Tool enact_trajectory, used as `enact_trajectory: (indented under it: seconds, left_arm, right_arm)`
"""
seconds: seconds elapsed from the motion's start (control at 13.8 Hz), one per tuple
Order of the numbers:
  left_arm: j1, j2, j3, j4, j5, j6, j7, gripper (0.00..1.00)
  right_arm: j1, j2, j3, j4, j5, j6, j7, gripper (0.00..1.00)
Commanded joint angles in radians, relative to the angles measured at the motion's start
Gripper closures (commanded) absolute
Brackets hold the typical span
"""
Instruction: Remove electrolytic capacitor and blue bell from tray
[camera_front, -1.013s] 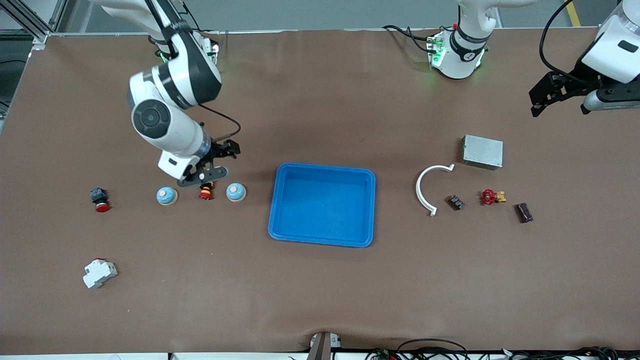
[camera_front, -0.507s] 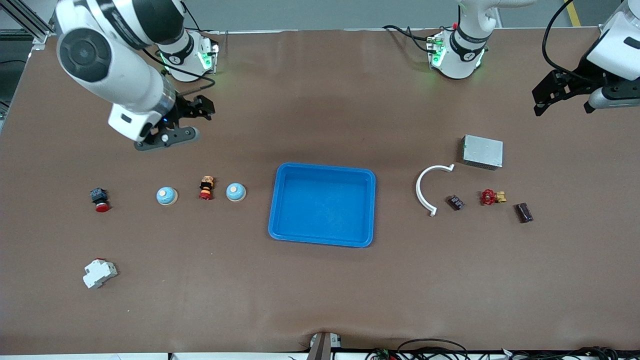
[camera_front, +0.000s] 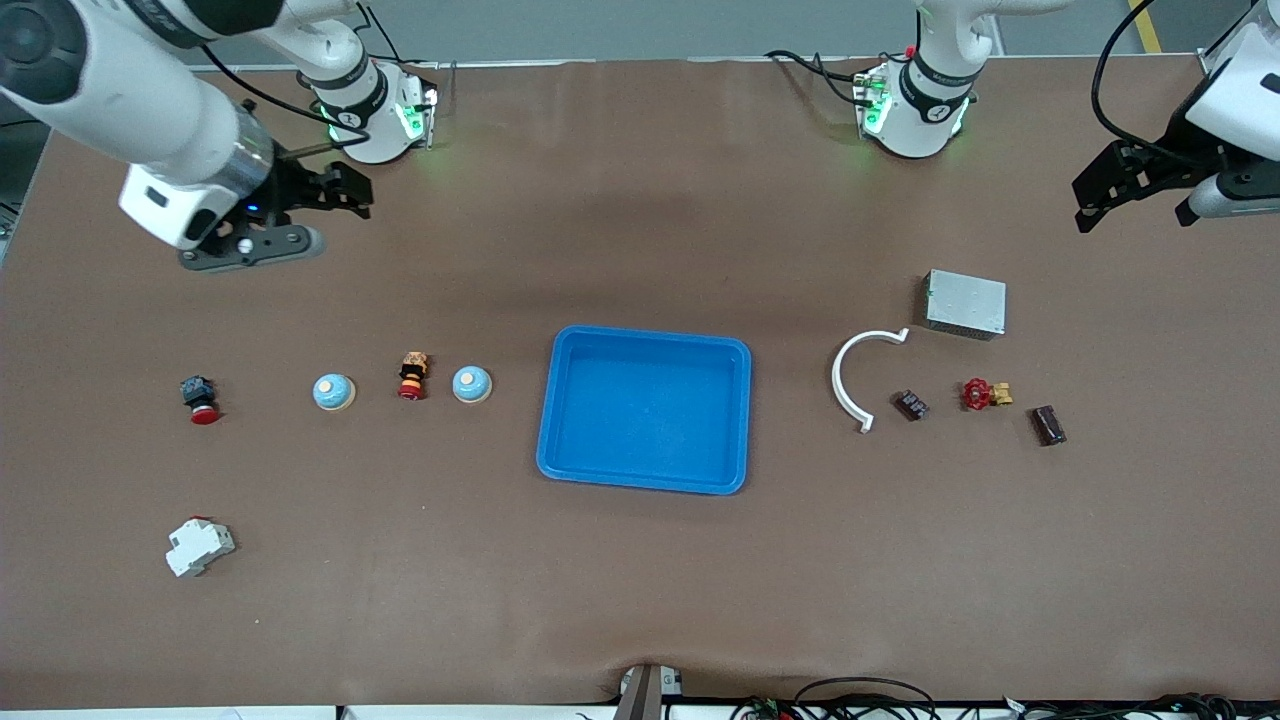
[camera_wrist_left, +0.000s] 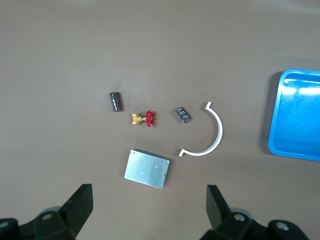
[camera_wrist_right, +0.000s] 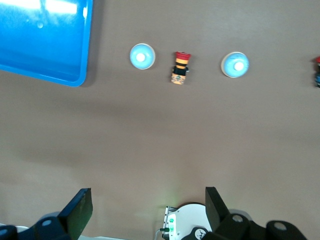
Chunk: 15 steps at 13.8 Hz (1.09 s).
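Even, bright overhead light, soft faint shadows on the table (camera_front: 640, 600), mild glare in the blue tray (camera_wrist_right: 45, 35), sharp focus.

Non-task items on table: red push button (camera_front: 200, 399), yellow-red button (camera_front: 411, 375), white breaker (camera_front: 198, 546), white arc (camera_front: 853, 375), metal box (camera_front: 964, 303), black chip (camera_front: 910, 404), red valve (camera_front: 983, 393).
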Motion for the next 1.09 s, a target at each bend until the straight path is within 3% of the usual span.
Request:
enact_trajectory:
  seconds: [0.0,0.29,0.8,1.01]
  left_arm:
    - [0.008,-0.002,0.001,0.018,-0.024,-0.017,0.026,0.0]
    - [0.015,-0.002,0.001,0.026,-0.024,-0.02,0.026,0.0]
    - [0.015,-0.004,0.001,0.026,-0.026,-0.032,0.026,0.0]
    - [0.015,-0.004,0.001,0.026,-0.046,-0.046,0.025,0.0]
  right_arm:
    - [-0.067,-0.007,0.004,0.072,0.002,-0.055,-0.009,0.0]
    - [-0.159,-0.006,-0.01,0.086,0.002,-0.042,-0.004,0.0]
    - [-0.161,0.028,-0.131,0.153,-0.06,-0.032,-0.134,0.0]
    - [-0.179,0.039,-0.146,0.156,-0.061,-0.029,-0.142,0.0]
